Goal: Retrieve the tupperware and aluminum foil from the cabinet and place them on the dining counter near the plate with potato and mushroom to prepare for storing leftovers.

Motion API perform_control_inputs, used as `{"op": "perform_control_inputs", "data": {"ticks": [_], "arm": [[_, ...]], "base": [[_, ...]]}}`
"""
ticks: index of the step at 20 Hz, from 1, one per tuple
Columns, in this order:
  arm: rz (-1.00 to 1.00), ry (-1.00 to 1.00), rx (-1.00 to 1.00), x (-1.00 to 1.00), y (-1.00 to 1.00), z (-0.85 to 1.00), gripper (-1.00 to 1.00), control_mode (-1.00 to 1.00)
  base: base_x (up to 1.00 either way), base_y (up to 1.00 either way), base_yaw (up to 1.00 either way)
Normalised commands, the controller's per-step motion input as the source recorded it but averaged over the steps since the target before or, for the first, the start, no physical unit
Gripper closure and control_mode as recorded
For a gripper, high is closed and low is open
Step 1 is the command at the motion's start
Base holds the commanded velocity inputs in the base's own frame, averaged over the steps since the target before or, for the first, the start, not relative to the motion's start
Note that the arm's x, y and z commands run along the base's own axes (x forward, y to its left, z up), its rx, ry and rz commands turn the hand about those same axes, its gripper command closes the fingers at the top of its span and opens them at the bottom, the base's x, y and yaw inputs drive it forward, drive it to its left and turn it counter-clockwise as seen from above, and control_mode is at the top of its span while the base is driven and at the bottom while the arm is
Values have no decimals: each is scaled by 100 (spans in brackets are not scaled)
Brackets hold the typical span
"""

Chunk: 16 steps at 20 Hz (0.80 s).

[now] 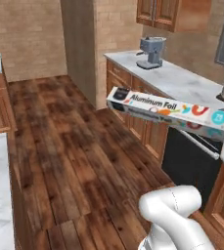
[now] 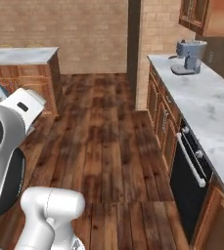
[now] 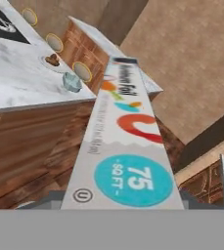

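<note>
I hold the long narrow white-silver aluminum foil box (image 3: 125, 146) in my gripper (image 3: 118, 207); the fingers are closed on its near end (the tips themselves are hidden under the box). In the left base view the foil box (image 1: 167, 108) hangs in the air, nearly level, above the brown wooden floor (image 1: 74, 146). Farther away, the white-grey marble dining counter (image 3: 15, 68) carries the pale blue-grey tupperware (image 3: 72, 83) near its edge, and behind it the small white plate (image 3: 51, 60) with brown food lumps.
</note>
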Motion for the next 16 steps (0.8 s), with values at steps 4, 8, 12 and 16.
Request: {"op": "perform_control_inputs", "data": {"ticks": [4,8,12,16], "arm": [[0,0,0,0,0,0,100,100],[0,0,0,0,0,0,100,100],[0,0,0,0,0,0,100,100],[0,0,0,0,0,0,100,100]], "base": [[100,26,48],[100,2,51],[100,0,54],[100,0,58]]}}
